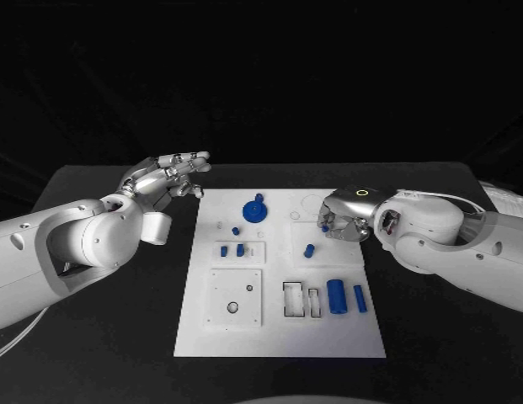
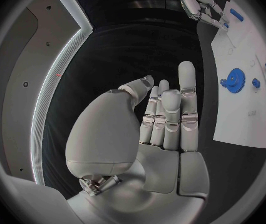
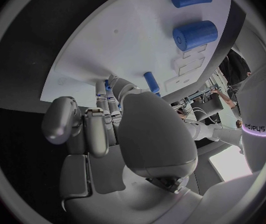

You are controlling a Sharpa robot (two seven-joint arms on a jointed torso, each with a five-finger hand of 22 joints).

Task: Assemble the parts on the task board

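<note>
Hovering spread, left hand (image 1: 168, 175); right hand (image 1: 338, 220) pinches a blue part (image 1: 323, 225) above the task board (image 1: 280, 337).

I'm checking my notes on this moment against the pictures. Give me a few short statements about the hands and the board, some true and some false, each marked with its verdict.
1. The left hand holds a blue part. False: it is raised off the board's left edge with its fingers apart and nothing in it.
2. The right hand is over the task board. True: it reaches in over the board's right side.
3. A blue gear lies on the far part of the board. True.
4. The large blue cylinder stands near the left hand. False: it lies on the board's near right part, beside a thinner blue rod.
</note>
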